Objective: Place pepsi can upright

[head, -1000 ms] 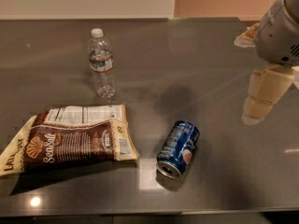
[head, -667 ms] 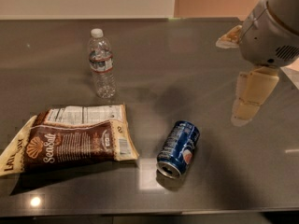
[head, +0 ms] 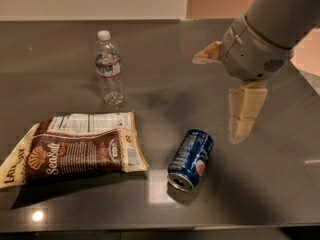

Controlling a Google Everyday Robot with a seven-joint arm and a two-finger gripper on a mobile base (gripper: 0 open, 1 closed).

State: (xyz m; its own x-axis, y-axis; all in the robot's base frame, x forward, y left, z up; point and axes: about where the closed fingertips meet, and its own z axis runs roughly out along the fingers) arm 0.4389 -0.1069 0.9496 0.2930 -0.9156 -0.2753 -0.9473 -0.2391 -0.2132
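Note:
The pepsi can (head: 191, 159) is dark blue with a round red-white-blue logo. It lies on its side on the dark table (head: 165, 49), its silver top end facing the front edge. My gripper (head: 217, 98) hangs above the table, up and to the right of the can, and does not touch it. It is open and empty: one tan finger (head: 245, 115) points down near the can, the other (head: 207, 53) sticks out to the left.
A clear plastic water bottle (head: 109, 69) stands upright at the back left. A brown sea salt chip bag (head: 70, 149) lies flat to the left of the can. The table's front edge (head: 150, 226) runs close below the can.
My arm and gripper have moved left, closer to the can. The can, bottle and bag have not moved.

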